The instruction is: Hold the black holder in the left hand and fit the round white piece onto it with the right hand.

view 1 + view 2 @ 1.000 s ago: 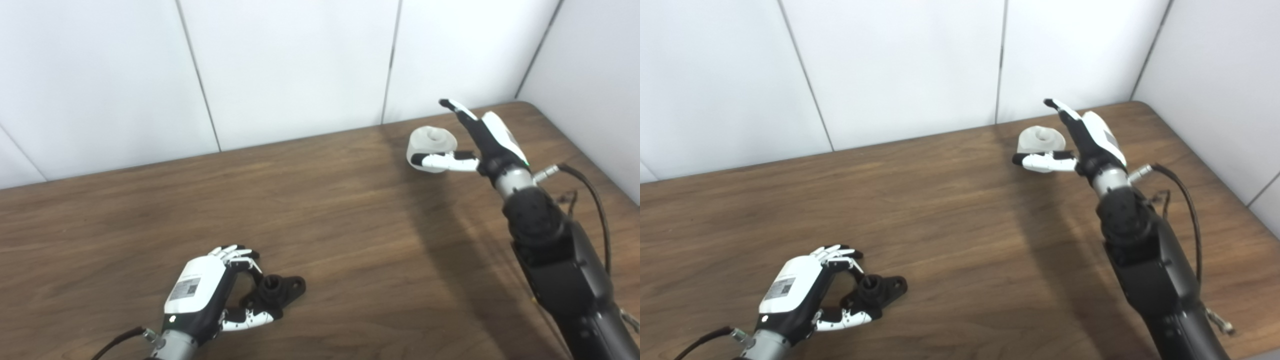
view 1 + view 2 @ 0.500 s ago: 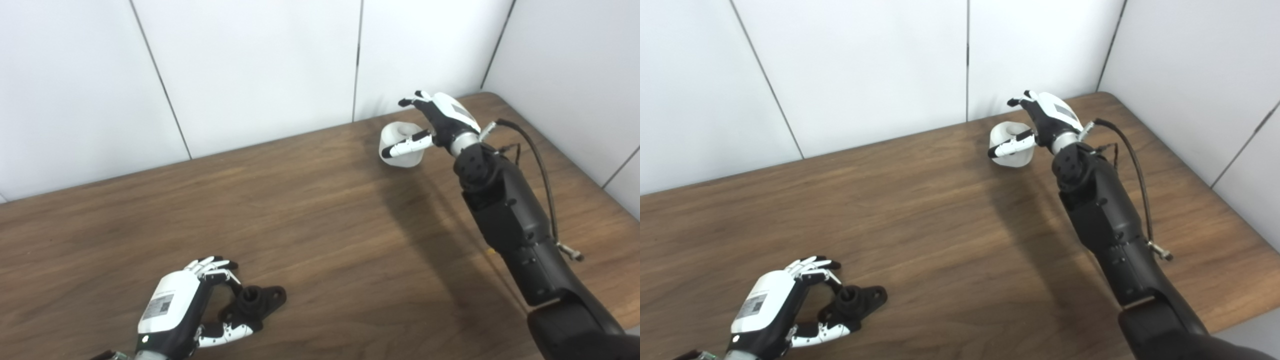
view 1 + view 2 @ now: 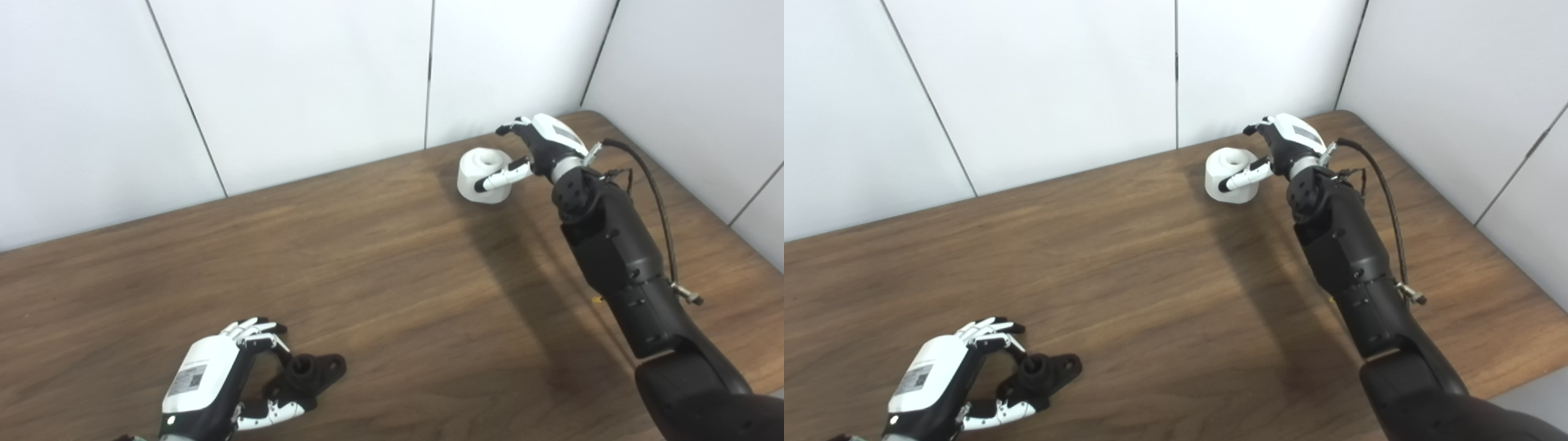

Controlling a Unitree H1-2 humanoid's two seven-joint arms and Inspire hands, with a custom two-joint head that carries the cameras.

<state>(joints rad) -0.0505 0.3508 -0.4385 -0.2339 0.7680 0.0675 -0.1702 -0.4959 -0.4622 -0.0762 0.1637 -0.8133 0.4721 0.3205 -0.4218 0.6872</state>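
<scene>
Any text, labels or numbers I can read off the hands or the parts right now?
Nothing is legible.
Sticker on the back of the left hand: dark code-like print, too small and blurred to read.
Grey patch on the back of the right hand: too small to tell whether it carries text.
Black holder: no markings visible.
Round white piece: no markings visible.

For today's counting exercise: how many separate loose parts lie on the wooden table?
2. The black holder lies near the front left, between the left hand's fingers. The round white piece sits far back right, at the right hand. Nothing else shows.
</scene>
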